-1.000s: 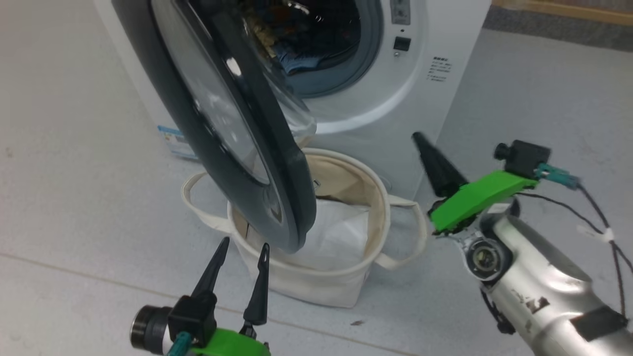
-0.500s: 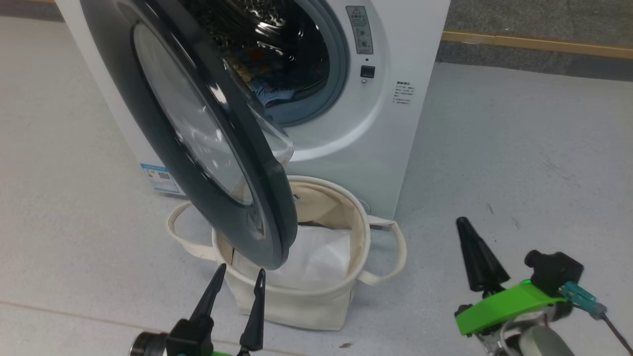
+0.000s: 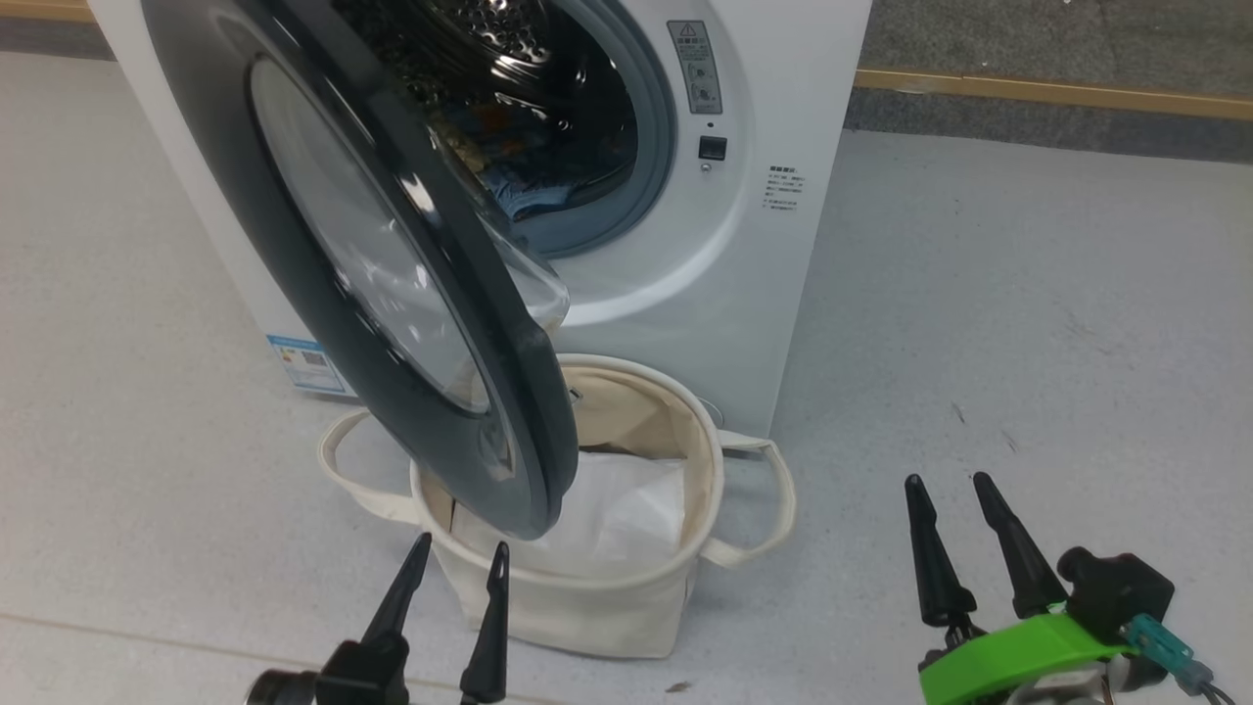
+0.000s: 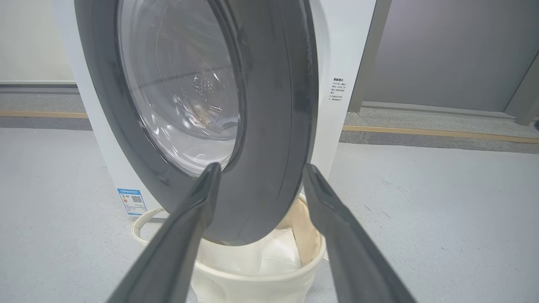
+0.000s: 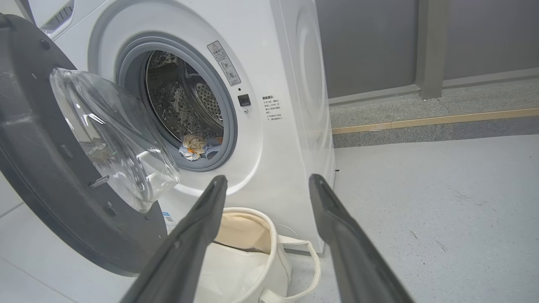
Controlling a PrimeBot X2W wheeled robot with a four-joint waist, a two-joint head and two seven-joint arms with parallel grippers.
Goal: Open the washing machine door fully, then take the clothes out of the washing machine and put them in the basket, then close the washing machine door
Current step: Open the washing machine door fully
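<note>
The washing machine (image 3: 783, 117) stands at the top with the washing machine door (image 3: 538, 421) swung partway out, its lower rim hanging over the basket (image 3: 587, 607). The clothes (image 3: 514, 191), blue with a pale part, lie low in the drum mouth and also appear in the right wrist view (image 5: 194, 146). My left gripper (image 3: 464, 541) is open just in front of the basket, its fingers pointing at the door rim (image 4: 273, 105). To the right of the basket, low over the floor, my right gripper (image 3: 948, 479) is open and empty.
A plain white sheet (image 3: 626, 509) lies in the basket. A blue label (image 3: 299, 362) sits at the machine's lower left. A wooden strip (image 3: 1028, 93) runs along the floor behind. Grey floor (image 3: 1028, 294) spreads out to the machine's right.
The camera has tilted up, so the whole picture shifted. My right gripper has gone from shut to open and dropped back to the lower right, away from the machine. The door stands as before.
</note>
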